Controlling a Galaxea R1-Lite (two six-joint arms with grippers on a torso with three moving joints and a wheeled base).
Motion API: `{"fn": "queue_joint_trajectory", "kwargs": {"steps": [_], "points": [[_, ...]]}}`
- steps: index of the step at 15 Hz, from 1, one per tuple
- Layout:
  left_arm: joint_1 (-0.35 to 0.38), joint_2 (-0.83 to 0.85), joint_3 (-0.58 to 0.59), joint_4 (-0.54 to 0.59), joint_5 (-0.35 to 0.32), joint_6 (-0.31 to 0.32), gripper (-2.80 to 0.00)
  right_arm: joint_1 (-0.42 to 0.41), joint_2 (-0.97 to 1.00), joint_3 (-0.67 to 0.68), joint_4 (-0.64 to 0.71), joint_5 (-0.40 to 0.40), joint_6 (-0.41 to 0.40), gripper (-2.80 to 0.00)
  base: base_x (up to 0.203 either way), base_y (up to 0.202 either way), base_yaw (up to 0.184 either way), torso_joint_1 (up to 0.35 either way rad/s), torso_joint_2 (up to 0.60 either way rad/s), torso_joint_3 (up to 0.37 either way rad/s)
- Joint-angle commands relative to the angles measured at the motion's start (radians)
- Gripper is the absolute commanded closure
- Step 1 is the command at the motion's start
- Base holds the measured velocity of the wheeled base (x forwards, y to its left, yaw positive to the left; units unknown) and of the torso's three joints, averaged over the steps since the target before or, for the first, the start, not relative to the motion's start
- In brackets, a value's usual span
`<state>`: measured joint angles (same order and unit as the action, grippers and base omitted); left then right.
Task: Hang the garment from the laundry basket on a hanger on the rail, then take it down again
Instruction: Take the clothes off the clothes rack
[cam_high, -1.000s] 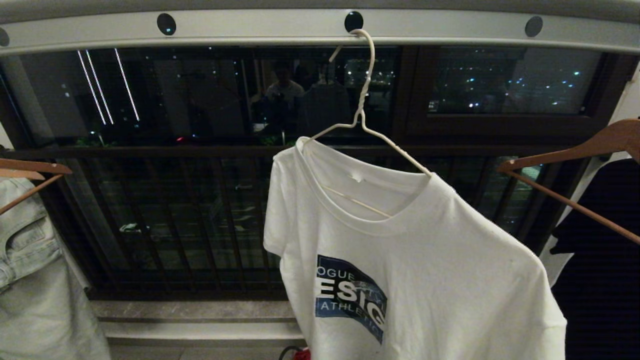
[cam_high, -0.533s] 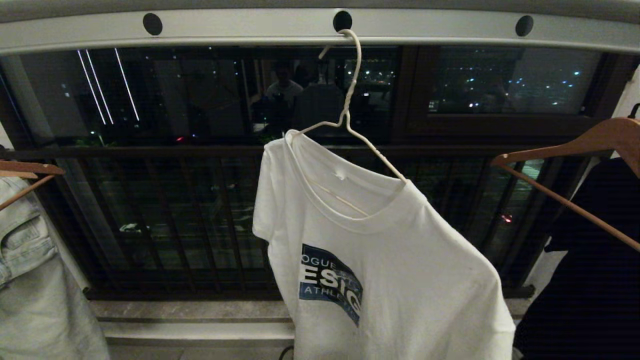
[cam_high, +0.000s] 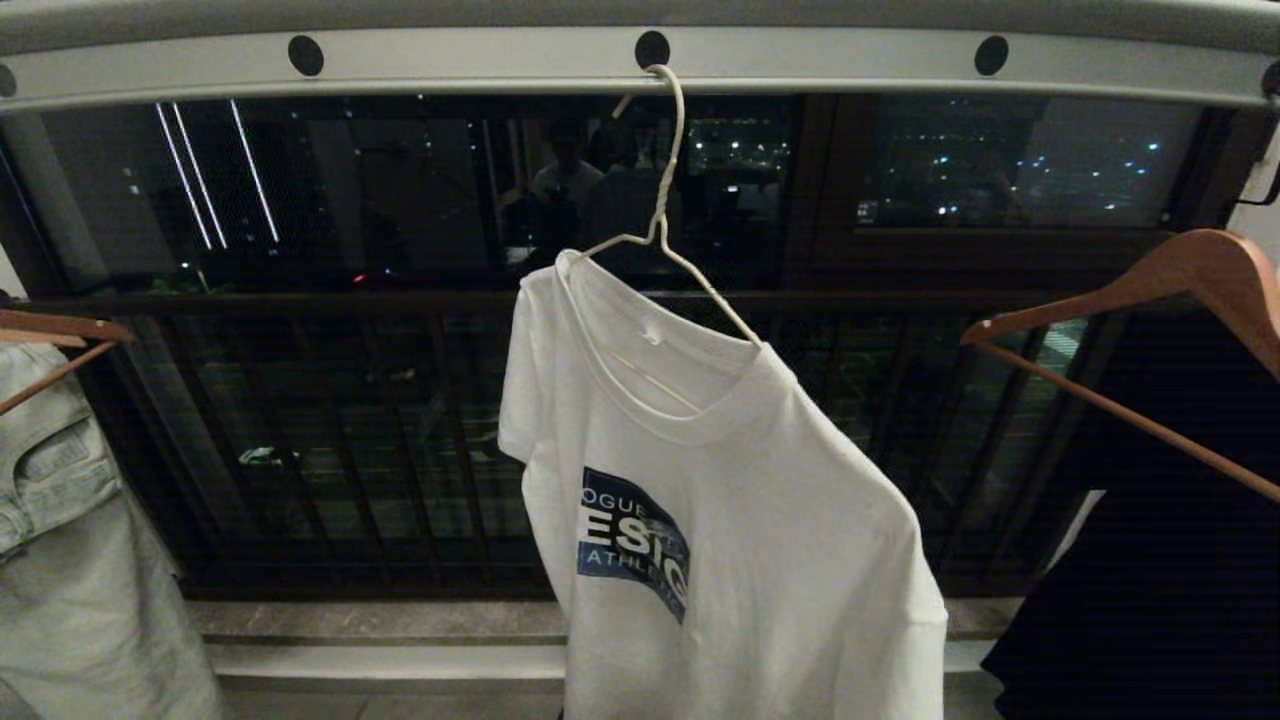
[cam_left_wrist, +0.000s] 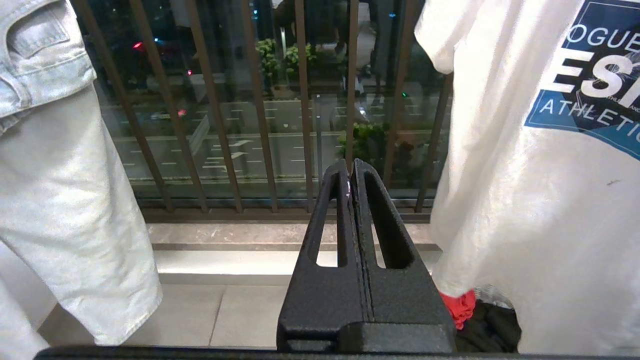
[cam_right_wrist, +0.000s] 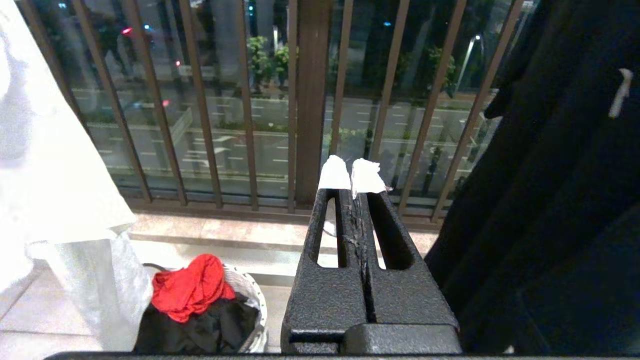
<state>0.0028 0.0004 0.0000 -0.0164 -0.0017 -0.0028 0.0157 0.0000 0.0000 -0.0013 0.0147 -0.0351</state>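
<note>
T-shirt: the white T-shirt (cam_high: 720, 500) hung on the wire hanger (cam_high: 660, 225), whose hook passed through one of the round dark holes in the grey rail (cam_high: 480, 55).
Fit on hanger: the shirt sat askew, with one hanger shoulder bare above the collar on the robot's right and the cloth bunched toward the other end.
Left gripper: the left gripper (cam_left_wrist: 351, 172) was low, near the shirt's hem, its jaws pressed together with nothing between them.
Right gripper: the right gripper (cam_right_wrist: 352, 177) was also low, between the shirt and a black garment (cam_right_wrist: 560, 175), jaws together and empty, white tape on the tips.
Basket: the laundry basket (cam_right_wrist: 252, 300) stood on the floor under the shirt, holding a red cloth (cam_right_wrist: 190, 287) and dark clothing.
Risk, slipping: the lopsided hang would probably let the shirt slide off the bare shoulder of the hanger if it were tugged from below.
Risk, hook: a pull on the cloth rather than the wire would likely swing the thin hook off the rail and drop both.
Risk, neighbours: a wooden hanger (cam_high: 1150, 290) on the right and pale denim (cam_high: 70, 540) on the left hung near; an arm raised carelessly could snag either.
Risk, grip: shut jaws would have to open before any grasp.
Writing: the blue chest logo (cam_high: 632, 540) showed "OGUE", "ESIG" and "ATHLETIC", the edges lost in folds.
Brand: no complete brand name could be read.
</note>
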Motion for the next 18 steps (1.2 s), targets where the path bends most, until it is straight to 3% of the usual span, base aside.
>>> {"fn": "queue_joint_trajectory", "kwargs": {"steps": [1,13,18], "points": [[0.0,0.001,0.003,0.0,0.0,0.0,0.0,0.001,0.002,0.002,0.001,0.001,0.0,0.0,0.0,0.0,0.0,0.0,0.0,0.0],[0.0,0.001,0.003,0.0,0.0,0.0,0.0,0.001,0.002,0.0,0.012,-0.001,-0.002,0.0,0.0,0.0,0.0,0.0,0.0,0.0],[0.0,0.0,0.003,0.0,0.0,0.0,0.0,0.0,0.011,-0.084,0.051,-0.003,-0.002,0.0,0.0,0.0,0.0,0.0,0.0,0.0]]}}
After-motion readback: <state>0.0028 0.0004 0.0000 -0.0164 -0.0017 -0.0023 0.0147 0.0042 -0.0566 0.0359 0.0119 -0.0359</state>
